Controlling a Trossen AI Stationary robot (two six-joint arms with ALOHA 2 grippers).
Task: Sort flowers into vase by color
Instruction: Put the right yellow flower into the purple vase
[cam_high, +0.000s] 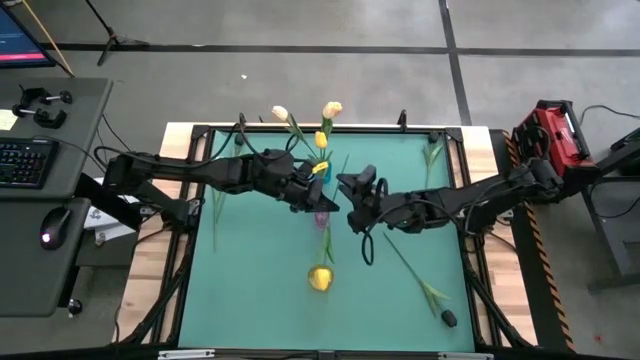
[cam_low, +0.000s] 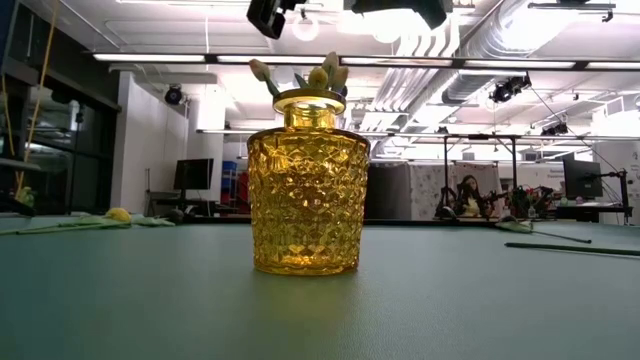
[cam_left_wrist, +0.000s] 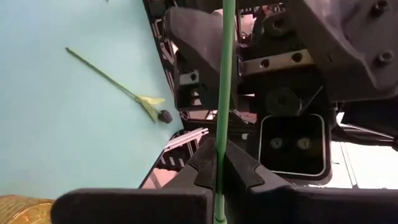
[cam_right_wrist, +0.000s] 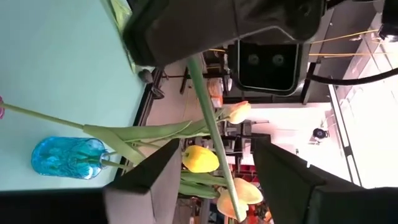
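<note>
Over the middle of the green mat (cam_high: 260, 280): left gripper (cam_high: 318, 197), reaching in from the left side, fingers (cam_left_wrist: 242, 171) pressed together on a thin green tulip stem (cam_left_wrist: 224, 87). Just beside it, facing it from the right side: right gripper (cam_high: 345, 185), fingers (cam_right_wrist: 155, 177) spread, that same stem (cam_right_wrist: 208, 124) running through the gap between them, touching neither as far as can be seen.

Right behind both grippers, toward the far edge: blue glass vase (cam_high: 320, 170) holding three tulips, namely a cream bud (cam_high: 280, 113), a peach bud (cam_high: 332, 108) and a yellow bud (cam_high: 321, 140). Close by on the near side of the grippers: small pink vase (cam_high: 322, 215), partly hidden. Nearer the front edge, well apart from the arms: amber cut-glass vase (cam_low: 308, 200), upright.

Flat on the mat at the front right: dark purple tulip (cam_high: 448, 318), long stem angled back toward the centre. Near the far right corner: another loose flower (cam_high: 432, 155), bud colour not clear. Along the left side: one more stem (cam_high: 215, 205) lying flat.
</note>
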